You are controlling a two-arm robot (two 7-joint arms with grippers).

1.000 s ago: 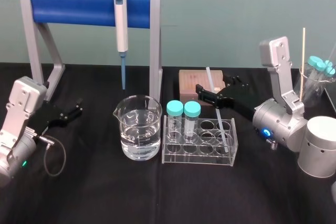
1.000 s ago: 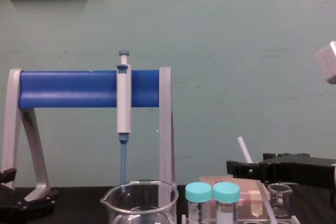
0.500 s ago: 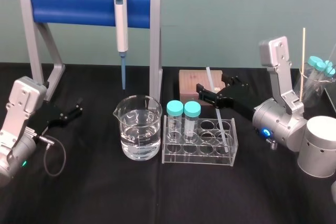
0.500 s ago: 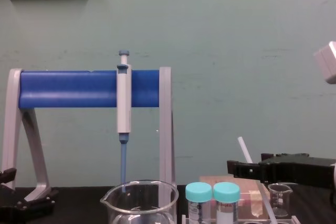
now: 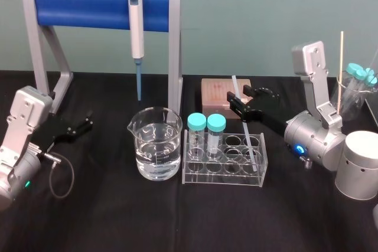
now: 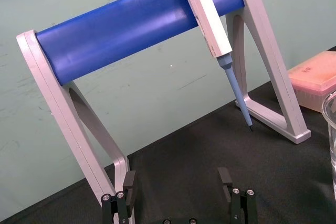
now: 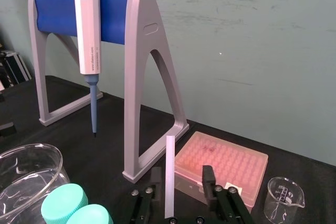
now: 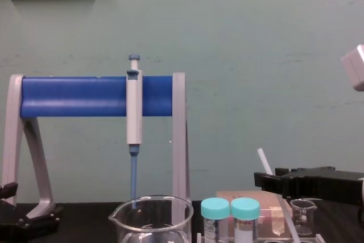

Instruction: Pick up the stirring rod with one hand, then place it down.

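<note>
The stirring rod (image 5: pixel 234 85) is a thin white translucent stick leaning in the clear tube rack (image 5: pixel 223 160), its top tilted back toward the pink box. My right gripper (image 5: pixel 238 94) reaches in from the right at the rod's upper part. In the right wrist view the rod (image 7: pixel 169 174) stands between the fingers (image 7: pixel 208 179), close to one jaw with a gap to the other, so the right gripper (image 7: pixel 181 180) is open around it. The chest view shows the rod (image 8: pixel 263 160) rising just above the black jaws. My left gripper (image 5: pixel 87 122) rests open and idle at the left.
A grey pipette (image 5: pixel 136 22) hangs on the blue-barred stand (image 5: pixel 82 7). A beaker of water (image 5: pixel 156 143) sits left of the rack, which holds two teal-capped tubes (image 5: pixel 207 125). A pink tip box (image 7: pixel 220 169) and a small beaker (image 7: pixel 284 199) lie behind. A white cylinder (image 5: pixel 360 163) stands far right.
The right gripper's jaws have narrowed around the upper part of the rod. The rod, the left arm and everything else stand as before.
</note>
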